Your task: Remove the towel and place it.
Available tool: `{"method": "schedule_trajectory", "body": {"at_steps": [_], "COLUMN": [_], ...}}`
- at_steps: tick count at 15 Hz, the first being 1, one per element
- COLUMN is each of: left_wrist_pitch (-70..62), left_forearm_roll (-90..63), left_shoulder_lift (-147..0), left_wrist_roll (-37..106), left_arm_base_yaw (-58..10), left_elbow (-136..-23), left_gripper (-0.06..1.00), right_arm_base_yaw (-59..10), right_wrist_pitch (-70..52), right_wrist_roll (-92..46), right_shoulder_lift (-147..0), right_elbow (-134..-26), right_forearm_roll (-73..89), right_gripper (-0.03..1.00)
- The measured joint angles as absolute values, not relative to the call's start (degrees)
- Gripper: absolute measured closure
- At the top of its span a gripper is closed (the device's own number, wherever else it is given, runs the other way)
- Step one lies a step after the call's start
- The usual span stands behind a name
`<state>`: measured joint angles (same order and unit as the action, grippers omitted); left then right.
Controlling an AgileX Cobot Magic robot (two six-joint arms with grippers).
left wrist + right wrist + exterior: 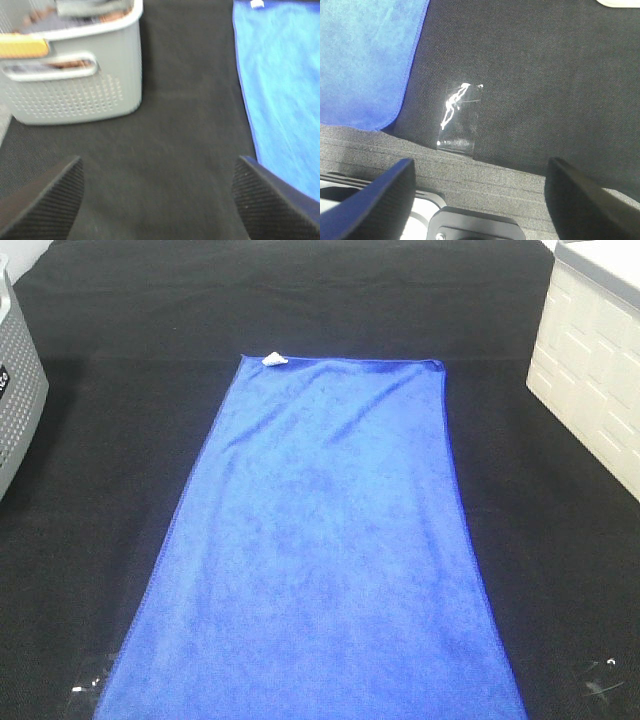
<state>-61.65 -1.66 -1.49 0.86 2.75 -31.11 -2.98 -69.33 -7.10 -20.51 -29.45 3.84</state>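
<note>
We see the towel (320,550) cut off by the lower edge of the high view, its near corners out of sight. The grey basket (18,390) and white box (590,380) are clipped at the sides. In the blurred left wrist view, the basket's contents (65,20) are unreadable.

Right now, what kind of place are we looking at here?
Probably a robot test bench staged for laundry handling: a blue towel laid flat on a black fabric table covering, a grey perforated basket at one side, and a white brick-pattern bin at the other.
</note>
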Motion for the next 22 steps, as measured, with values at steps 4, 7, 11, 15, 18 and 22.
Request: {"method": "schedule_trajectory", "body": {"at_steps": [4,7,11,15,18,22], "left_wrist_pitch": [-58.38,-58.38,-58.33,-59.19,-59.42,-59.42], "left_forearm_roll": [-1.09,-0.57,0.40,0.57,0.74,0.74], "left_shoulder_lift": [-1.49,-0.92,0.29,0.29,0.29,0.29], "left_wrist_roll": [0.97,1.03,1.03,1.32,1.32,1.32], "left_arm_base_yaw": [2.75,2.75,2.75,2.75,2.75,2.75], "left_elbow": [-29.85,-29.85,-29.85,-28.65,-28.65,-28.65], "left_gripper": [0.18,0.18,0.18,0.18,0.18,0.18], "right_arm_base_yaw": [-2.98,-2.98,-2.98,-2.98,-2.98,-2.98], "right_wrist_pitch": [-69.04,-68.93,-68.64,-67.09,-64.11,-63.94], "right_wrist_roll": [-7.16,-7.16,-7.16,-7.16,-7.10,-7.10], "right_shoulder_lift": [-16.10,-11.06,-2.64,0.23,0.23,0.23], "right_elbow": [-28.53,-28.53,-28.53,-28.13,-26.41,-26.36], "right_forearm_roll": [3.90,4.07,4.07,4.07,4.98,5.16], "right_gripper": [0.26,0.26,0.26,0.26,0.26,0.26]}}
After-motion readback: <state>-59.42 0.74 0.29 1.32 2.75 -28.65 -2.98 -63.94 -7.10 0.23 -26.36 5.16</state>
